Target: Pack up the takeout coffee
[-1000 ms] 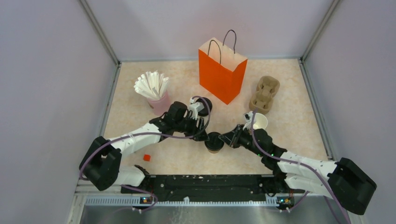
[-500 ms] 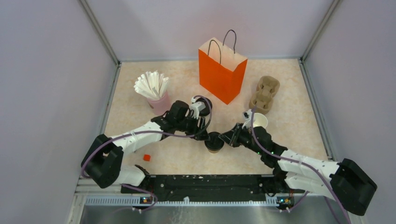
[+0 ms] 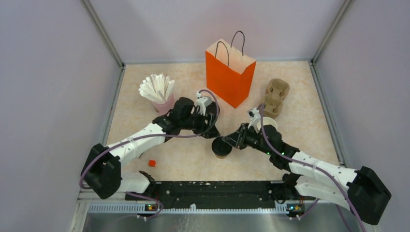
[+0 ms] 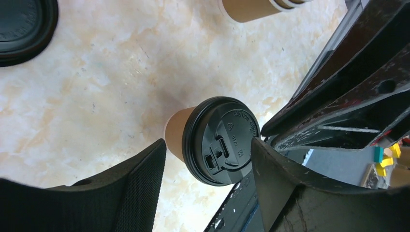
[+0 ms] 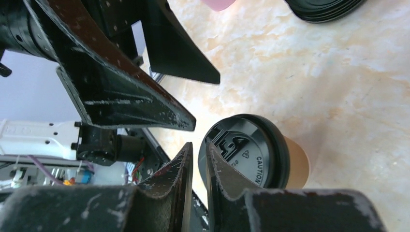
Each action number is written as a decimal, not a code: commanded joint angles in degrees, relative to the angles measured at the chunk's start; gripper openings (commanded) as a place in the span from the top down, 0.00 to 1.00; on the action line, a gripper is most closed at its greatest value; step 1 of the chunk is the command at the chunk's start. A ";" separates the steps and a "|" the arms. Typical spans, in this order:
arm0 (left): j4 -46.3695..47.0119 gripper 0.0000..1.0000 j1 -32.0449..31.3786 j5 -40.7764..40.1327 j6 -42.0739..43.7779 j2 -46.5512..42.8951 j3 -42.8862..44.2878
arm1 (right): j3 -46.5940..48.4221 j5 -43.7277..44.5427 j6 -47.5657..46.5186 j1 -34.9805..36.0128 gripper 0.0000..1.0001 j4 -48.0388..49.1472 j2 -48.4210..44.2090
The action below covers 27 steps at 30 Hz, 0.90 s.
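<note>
The takeout coffee (image 3: 222,147), a brown paper cup with a black lid, stands upright on the table between both arms. My left gripper (image 3: 212,131) is open and hangs just behind and above it. In the left wrist view the lidded cup (image 4: 220,140) shows between the spread fingers (image 4: 121,193), apart from them. My right gripper (image 3: 231,143) is shut and empty, its tips at the lid's right rim. In the right wrist view the gripper (image 5: 198,145) stands beside the lid (image 5: 251,154). I cannot tell whether it touches.
An orange paper bag (image 3: 229,72) stands open at the back. A cardboard cup carrier (image 3: 274,98) lies to its right, with stacked lidless cups (image 3: 267,124) in front of it. Paper sticks in a pink cup (image 3: 158,92) stand at the left. Stacked black lids (image 4: 24,26) lie near my left arm. A small red piece (image 3: 152,163) lies at the front left.
My left gripper has drawn up and back from the cup. My right gripper has shifted slightly up and to the left, staying by the lid. The cup has not moved.
</note>
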 commanded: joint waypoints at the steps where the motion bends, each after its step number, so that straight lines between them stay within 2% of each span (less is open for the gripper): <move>1: 0.64 0.30 -0.03 -5.01 -0.31 -4.71 1.74 | 2.75 -5.45 -0.68 -0.61 0.84 4.76 2.85; 5: 0.69 0.27 -0.02 -8.73 0.96 -8.82 -0.53 | 2.54 -7.01 0.50 -0.57 0.84 6.67 7.16; 10: 3.37 0.21 0.00 -7.57 2.22 -14.31 -4.14 | -0.01 -5.85 1.69 -0.51 0.85 8.19 9.15; 11: 3.36 0.06 0.02 -7.68 2.45 -15.22 -4.49 | -0.63 -5.12 1.73 -0.51 0.85 8.11 9.24; 12: 3.07 0.02 0.00 -8.14 2.72 -15.98 -4.70 | -1.54 -4.52 1.99 -0.51 0.85 7.90 9.31; 22: -2.12 0.01 0.04 -12.21 6.42 -20.45 -4.71 | -4.20 -1.36 2.68 -0.50 0.85 5.83 8.83; 26: -2.99 0.01 -0.02 -15.50 6.90 -21.72 -4.60 | -0.43 -2.94 2.28 -0.51 0.84 3.62 7.74; 27: -3.37 0.01 0.02 -16.74 6.87 -22.02 -4.40 | 1.26 -2.61 2.12 -0.51 0.80 1.73 6.86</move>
